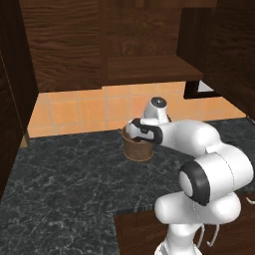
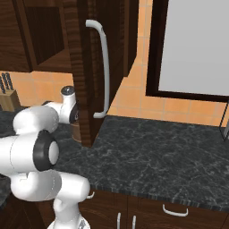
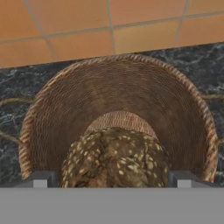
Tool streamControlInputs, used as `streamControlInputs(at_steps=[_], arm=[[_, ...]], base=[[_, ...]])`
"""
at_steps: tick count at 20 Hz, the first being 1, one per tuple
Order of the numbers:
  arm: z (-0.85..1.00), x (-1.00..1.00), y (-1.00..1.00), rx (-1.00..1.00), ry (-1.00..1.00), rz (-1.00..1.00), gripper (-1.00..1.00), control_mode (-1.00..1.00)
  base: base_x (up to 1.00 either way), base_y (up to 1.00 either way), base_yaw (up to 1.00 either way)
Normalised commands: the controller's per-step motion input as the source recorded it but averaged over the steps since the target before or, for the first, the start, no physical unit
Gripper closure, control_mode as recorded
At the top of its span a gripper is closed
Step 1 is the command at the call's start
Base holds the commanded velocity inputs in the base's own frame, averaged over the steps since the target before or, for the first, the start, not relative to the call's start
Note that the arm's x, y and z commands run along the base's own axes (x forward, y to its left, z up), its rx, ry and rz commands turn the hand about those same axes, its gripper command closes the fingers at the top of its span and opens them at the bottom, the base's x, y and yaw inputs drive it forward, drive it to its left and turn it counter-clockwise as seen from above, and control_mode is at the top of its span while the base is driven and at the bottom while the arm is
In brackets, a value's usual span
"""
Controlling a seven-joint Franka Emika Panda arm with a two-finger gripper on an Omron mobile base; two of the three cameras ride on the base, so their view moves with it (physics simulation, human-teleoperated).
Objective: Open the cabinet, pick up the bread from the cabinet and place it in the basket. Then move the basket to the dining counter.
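Gripper (image 3: 112,179) pinching the bread (image 3: 116,157) between its 2 fingers, directly over the basket (image 3: 52,109) near the countertop's (image 1: 60,179) back edge.

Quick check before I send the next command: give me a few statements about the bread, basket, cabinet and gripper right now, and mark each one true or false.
1. The cabinet door stands open. True.
2. The basket sits on the beige island top. False: it stands on the black speckled countertop below the cabinet.
3. The bread is between the fingertips of the gripper, over the basket's opening. True.
4. The bread lies on the cabinet shelf. False: the shelf is bare where it shows.
5. The basket has tipped onto its side. False: it stands upright.
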Motion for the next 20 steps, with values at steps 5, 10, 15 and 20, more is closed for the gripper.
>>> streamControlInputs(at_steps=[5, 10, 15, 20], arm=[[-0.28, 0.4, 0.0, 0.0, 0.0, 0.0, 1.0, -1.0], [-0.24, 0.35, 0.0, 0.0, 0.0, 0.0, 1.0, -1.0], [-0.3, 0.34, 0.0, 0.0, 0.0, 0.0, 1.0, -1.0], [-0.24, 0.16, 0.02, 0.0, 0.0, 0.0, -1.0, -1.0]], base=[[0.0, 0.0, 0.0], [0.0, 0.0, 0.0], [0.0, 0.0, 0.0], [0.0, 0.0, 0.0]])
